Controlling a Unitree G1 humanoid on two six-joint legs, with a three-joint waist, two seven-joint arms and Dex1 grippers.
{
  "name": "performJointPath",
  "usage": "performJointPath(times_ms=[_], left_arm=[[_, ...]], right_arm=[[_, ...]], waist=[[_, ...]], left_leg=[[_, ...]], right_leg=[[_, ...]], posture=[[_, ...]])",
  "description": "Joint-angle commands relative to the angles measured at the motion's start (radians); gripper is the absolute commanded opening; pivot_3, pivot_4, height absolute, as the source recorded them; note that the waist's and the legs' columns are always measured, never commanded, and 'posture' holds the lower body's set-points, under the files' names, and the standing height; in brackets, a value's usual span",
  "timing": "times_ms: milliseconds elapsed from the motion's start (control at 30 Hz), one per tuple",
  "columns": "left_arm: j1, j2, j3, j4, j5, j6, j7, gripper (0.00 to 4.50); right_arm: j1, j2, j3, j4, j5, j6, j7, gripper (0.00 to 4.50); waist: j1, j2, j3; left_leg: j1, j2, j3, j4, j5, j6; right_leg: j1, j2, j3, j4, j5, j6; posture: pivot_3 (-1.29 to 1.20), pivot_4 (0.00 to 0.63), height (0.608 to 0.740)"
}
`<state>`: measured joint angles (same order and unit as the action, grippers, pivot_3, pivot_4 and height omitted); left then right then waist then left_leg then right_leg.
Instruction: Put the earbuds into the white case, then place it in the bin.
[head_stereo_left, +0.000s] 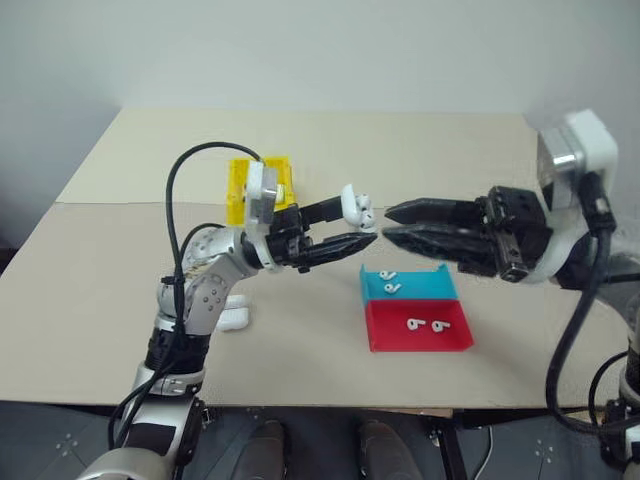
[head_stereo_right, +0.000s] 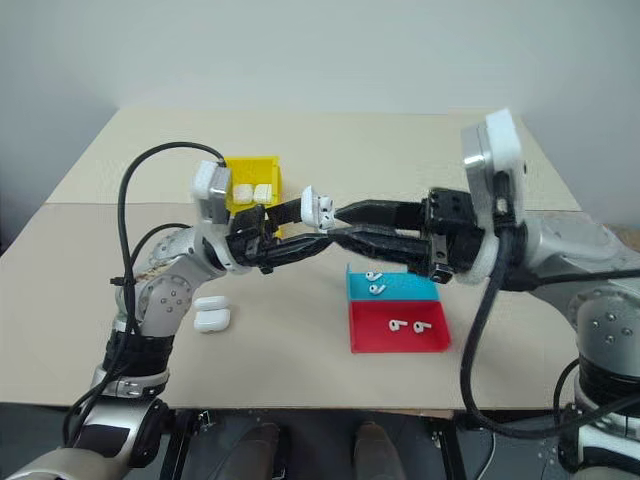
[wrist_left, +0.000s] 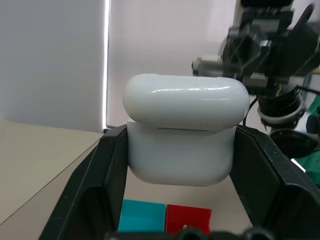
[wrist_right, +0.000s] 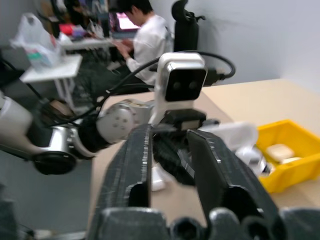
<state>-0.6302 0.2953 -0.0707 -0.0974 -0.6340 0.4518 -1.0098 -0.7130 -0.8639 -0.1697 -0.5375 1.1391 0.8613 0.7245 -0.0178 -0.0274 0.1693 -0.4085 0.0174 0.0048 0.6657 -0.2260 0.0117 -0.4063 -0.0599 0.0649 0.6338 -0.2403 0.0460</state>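
Observation:
My left gripper (head_stereo_left: 345, 222) is shut on the white case (wrist_left: 185, 132), held up above the table in front of the bin (head_stereo_left: 260, 182). The case's lid stands wide open, and I can see earbuds inside. My right gripper (head_stereo_left: 387, 225) points at the case from the right, its tips just short of it. Its fingers (wrist_right: 135, 160) stand nearly together with nothing seen between them. Loose earbuds (head_stereo_left: 388, 282) lie in a flat blue-and-red tray (head_stereo_left: 447, 338) below the right gripper.
The yellow bin stands at mid-table behind my left arm and holds white cases. Two more white cases (head_stereo_right: 212, 315) lie on the table by my left forearm. A person sits at a desk (wrist_right: 137, 40) in the room's background.

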Motion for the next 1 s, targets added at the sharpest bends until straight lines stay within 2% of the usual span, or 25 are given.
performJointPath(times_ms=[33, 133, 300, 367, 533, 667, 800, 933, 1000], left_arm=[[-0.033, -0.007, -0.058, 0.006, 0.119, -0.045, 0.071, 2.81], [-0.039, -0.011, -0.103, 0.009, 0.201, -0.069, 0.111, 2.81], [-0.026, -0.034, -0.073, -0.033, 0.186, -0.068, 0.142, 2.81], [-0.016, -0.027, -0.054, -0.046, 0.181, -0.069, 0.151, 2.81], [0.03, -0.025, 0.01, -0.083, 0.161, -0.062, 0.211, 2.81], [0.077, -0.035, 0.045, -0.131, 0.185, -0.06, 0.303, 2.81], [-0.002, -0.095, 0.121, -0.04, 0.338, -0.046, 0.633, 2.81], [-0.141, -0.165, 0.175, 0.2, 0.499, -0.123, 0.962, 2.81], [-0.208, -0.17, 0.175, 0.349, 0.568, -0.15, 1.066, 2.81]], right_arm=[[-0.108, -0.02, 0.115, -0.001, -0.13, 0.01, -0.01, 0.03], [-0.187, -0.04, 0.27, -0.006, -0.312, 0.001, -0.003, 0.03], [-0.195, -0.065, 0.42, 0.023, -0.525, -0.048, 0.06, 0.03], [-0.183, -0.072, 0.407, 0.047, -0.554, -0.054, 0.081, 0.03], [-0.131, -0.094, 0.358, 0.097, -0.626, -0.08, 0.088, 0.03], [-0.102, -0.019, 0.219, 0.1, -0.53, -0.039, 0.056, 0.03], [-0.035, 0.06, 0.082, 0.068, -0.428, -0.035, 0.026, 0.03], [0.033, 0.069, 0.154, 0.004, -0.528, -0.062, -0.032, 0.03], [0.042, 0.091, 0.166, -0.009, -0.537, -0.056, -0.053, 0.03]], waist=[[0.0, 0.0, 0.0], [0.002, 0.0, 0.0], [0.007, 0.0, 0.0], [0.007, 0.0, 0.0], [0.006, 0.0, 0.0], [0.006, 0.0, 0.0], [0.008, 0.0, 0.0], [0.016, 0.0, 0.0], [0.019, 0.0, 0.0]], left_leg=[[0.0, 0.0, 0.0, 0.0, 0.0, 0.0], [-0.002, 0.0, 0.001, 0.0, 0.0, 0.0], [-0.009, -0.001, 0.0, 0.0, 0.0, 0.0], [-0.017, -0.001, 0.0, 0.003, 0.0, 0.0], [-0.017, -0.001, 0.0, 0.003, 0.0, 0.0], [-0.015, -0.001, 0.0, 0.004, 0.0, 0.0], [-0.014, -0.001, 0.0, 0.005, 0.0, 0.0], [-0.014, -0.001, -0.001, 0.008, 0.0, 0.0], [-0.015, -0.002, -0.001, 0.008, 0.0, 0.0]], right_leg=[[0.0, 0.0, 0.0, 0.0, 0.0, 0.0], [-0.001, 0.0, 0.0, -0.001, 0.0, 0.0], [-0.008, -0.001, 0.0, -0.001, 0.001, 0.001], [-0.017, -0.002, 0.0, 0.002, 0.001, 0.001], [-0.017, -0.002, 0.0, 0.004, 0.001, 0.001], [-0.017, -0.002, 0.001, 0.006, 0.001, 0.001], [-0.015, -0.002, 0.001, 0.008, 0.001, 0.0], [-0.014, -0.002, 0.001, 0.007, 0.002, 0.001], [-0.015, -0.002, 0.001, 0.007, 0.002, 0.002]], posture=[[0.0, 0.15, 0.74], [0.0, 0.15, 0.74], [0.0, 0.15, 0.74], [0.0, 0.15, 0.74], [0.0, 0.15, 0.74], [0.0, 0.15, 0.74], [0.0, 0.15, 0.74], [0.0, 0.15, 0.74], [0.0, 0.15, 0.74]])
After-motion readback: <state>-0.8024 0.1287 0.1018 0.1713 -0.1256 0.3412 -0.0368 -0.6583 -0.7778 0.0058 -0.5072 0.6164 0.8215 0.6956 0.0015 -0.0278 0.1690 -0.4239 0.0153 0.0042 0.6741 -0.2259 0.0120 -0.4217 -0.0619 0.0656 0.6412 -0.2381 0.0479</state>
